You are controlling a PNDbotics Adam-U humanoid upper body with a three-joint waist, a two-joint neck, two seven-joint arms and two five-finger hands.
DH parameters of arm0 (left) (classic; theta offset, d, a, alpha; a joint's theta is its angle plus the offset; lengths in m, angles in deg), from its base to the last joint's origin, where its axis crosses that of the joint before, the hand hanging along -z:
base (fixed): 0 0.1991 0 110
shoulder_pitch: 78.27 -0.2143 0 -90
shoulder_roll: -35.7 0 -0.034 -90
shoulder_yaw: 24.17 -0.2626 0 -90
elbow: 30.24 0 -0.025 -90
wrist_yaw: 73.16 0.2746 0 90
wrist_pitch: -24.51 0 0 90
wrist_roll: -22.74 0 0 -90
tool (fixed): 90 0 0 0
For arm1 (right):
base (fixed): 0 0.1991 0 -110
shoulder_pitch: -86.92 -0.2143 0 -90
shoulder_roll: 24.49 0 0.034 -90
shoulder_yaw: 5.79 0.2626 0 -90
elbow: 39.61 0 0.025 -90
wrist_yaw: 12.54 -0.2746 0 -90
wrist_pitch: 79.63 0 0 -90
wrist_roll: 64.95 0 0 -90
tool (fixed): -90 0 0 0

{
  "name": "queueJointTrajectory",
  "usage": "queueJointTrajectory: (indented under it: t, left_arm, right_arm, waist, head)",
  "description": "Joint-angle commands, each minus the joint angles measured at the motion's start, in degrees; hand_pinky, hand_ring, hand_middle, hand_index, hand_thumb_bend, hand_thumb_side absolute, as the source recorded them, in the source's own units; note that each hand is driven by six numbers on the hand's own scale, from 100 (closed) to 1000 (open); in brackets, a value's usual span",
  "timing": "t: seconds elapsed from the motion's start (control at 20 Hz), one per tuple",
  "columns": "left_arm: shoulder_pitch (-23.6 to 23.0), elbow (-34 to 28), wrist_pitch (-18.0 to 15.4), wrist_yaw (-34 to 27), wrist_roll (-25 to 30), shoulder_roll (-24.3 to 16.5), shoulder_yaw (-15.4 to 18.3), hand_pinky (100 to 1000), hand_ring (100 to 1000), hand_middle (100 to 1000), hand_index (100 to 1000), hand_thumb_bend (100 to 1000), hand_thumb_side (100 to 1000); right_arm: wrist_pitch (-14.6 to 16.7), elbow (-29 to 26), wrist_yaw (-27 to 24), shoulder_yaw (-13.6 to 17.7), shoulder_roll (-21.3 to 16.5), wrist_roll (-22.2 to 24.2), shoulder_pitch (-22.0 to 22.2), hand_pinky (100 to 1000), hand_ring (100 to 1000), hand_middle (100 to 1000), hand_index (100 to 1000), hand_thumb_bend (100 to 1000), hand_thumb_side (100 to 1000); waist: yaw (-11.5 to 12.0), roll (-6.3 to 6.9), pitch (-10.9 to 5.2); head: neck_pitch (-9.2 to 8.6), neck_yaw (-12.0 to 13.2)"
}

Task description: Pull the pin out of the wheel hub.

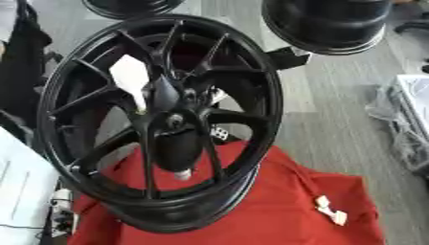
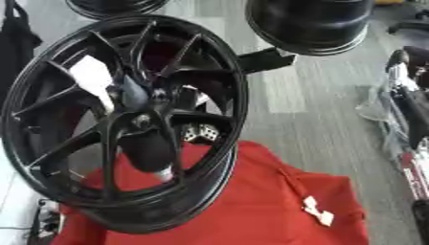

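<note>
1 black wheel (image 1: 159, 119) stands tilted on its rim on 1 red cloth (image 1: 276, 210), probably padding that protects the finish and stops it sliding. The tilt turns the spoked face toward the camera, so the hub (image 1: 174, 119) at its centre can be reached from the front. A dark bulky shape (image 1: 176, 148) runs from the hub toward 6 o'clock and ends in 1 pale stub (image 1: 183, 174). That stub may be the pin, though I cannot tell for sure.

Neither robot hand can be picked out. The dark shape could be 1 of them, but I cannot tell whether any fingers are apart, together or clamped on something.

In front of the spokes is 1 white patch (image 1: 130, 76) at 11 o'clock, and through them shows 1 small dotted white block (image 1: 220, 133) at 4 o'clock of the hub. 2 small white pieces (image 1: 328, 209) lie on the cloth at 4 o'clock. 2 more dark wheels (image 1: 331, 24) sit at 12 and 1 o'clock, well apart.
</note>
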Motion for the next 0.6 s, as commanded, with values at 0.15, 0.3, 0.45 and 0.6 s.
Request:
queueJointTrajectory:
  t: [0.15, 0.3, 0.45, 0.6]
  left_arm:
    - [1.3, -1.2, -4.2, 10.0, 0.6, -1.0, -3.9, 902, 901, 833, 821, 579, 345]
    - [1.2, -1.1, -7.4, 15.1, 0.6, -1.1, -5.1, 916, 905, 830, 815, 619, 317]
    - [1.2, -0.9, -9.8, 17.8, 0.6, -1.0, -5.6, 923, 906, 830, 809, 635, 292]
    - [1.5, -0.4, -10.8, 19.0, 0.6, -0.8, -5.8, 922, 905, 830, 822, 634, 290]
  right_arm:
    - [0.0, -0.4, 0.3, 0.1, -2.1, 0.2, -0.5, 826, 637, 574, 705, 219, 374]
    - [0.0, -0.3, 0.3, 0.1, -2.2, 0.2, -0.5, 826, 637, 574, 704, 219, 374]
    - [0.0, -0.3, 0.3, 0.1, -2.3, 0.2, -0.5, 826, 637, 574, 704, 219, 373]
    - [0.0, -0.2, 0.3, 0.1, -2.3, 0.3, -0.5, 826, 637, 574, 703, 219, 374]
  waist:
    - [-0.2, 0.45, -1.01]
    - [-0.4, 0.7, -1.12]
    - [-0.5, 0.85, -1.2]
    - [-0.4, 0.95, -1.2]
  head:
    - [-0.09, 0.1]
    - [-0.09, 0.1]
    - [-0.09, 0.1]
    - [-0.09, 0.2]
